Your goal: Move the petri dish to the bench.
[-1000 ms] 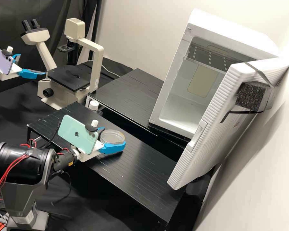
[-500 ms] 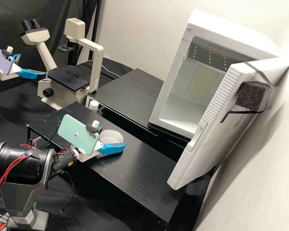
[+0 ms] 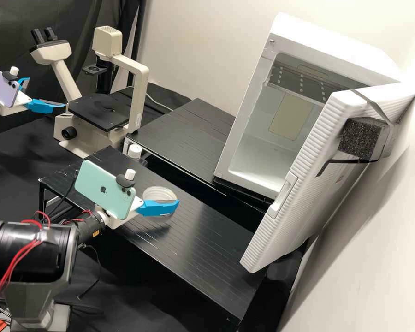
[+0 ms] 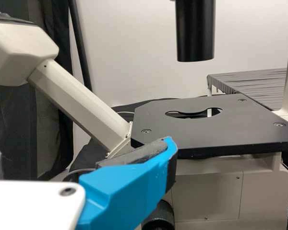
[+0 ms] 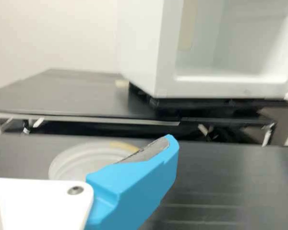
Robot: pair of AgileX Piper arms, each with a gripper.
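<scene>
The round, clear petri dish (image 3: 157, 192) is lying on the black worktop (image 3: 203, 249). Beside it, the blue-fingered right tool (image 3: 159, 207) is gaping open; the left tool (image 3: 46, 92) is too.

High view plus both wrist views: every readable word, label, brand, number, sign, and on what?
No text clear enough to quote.
Mint-green phone and pale purple phone: a dark logo each, no readable words.
Black cylindrical wrist joint: yellow label, too small to read.
Wrist views: nothing readable.

Black bench (image 3: 203, 258) (petri dish (image 3: 157, 193) atop)
</scene>
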